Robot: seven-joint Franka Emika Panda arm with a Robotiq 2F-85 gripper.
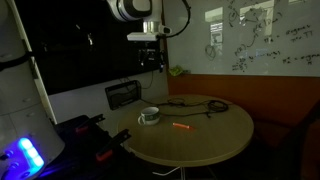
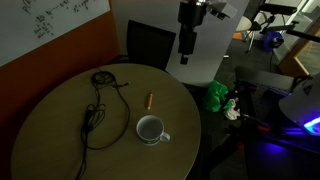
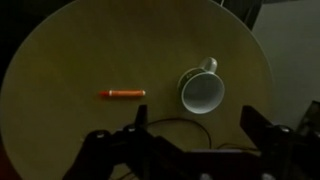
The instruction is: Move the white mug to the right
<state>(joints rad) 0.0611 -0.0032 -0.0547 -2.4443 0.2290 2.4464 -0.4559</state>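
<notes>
The white mug [image 1: 149, 115] [image 2: 151, 130] stands upright on the round table [image 1: 220, 135] [image 2: 50, 140], a short wide cup with its handle to one side. In the wrist view the white mug [image 3: 202, 90] lies well below the camera. My gripper [image 1: 152, 62] [image 2: 185, 52] hangs high above the table, well clear of the mug. In the wrist view its two fingers [image 3: 192, 132] are spread wide apart with nothing between them.
A thin orange marker [image 1: 182, 127] [image 2: 150, 100] [image 3: 122, 94] lies on the table near the mug. A black cable [image 1: 205, 105] [image 2: 95, 110] loops across the table. A green object [image 2: 217, 96] and a blue light [image 2: 305, 128] sit off the table.
</notes>
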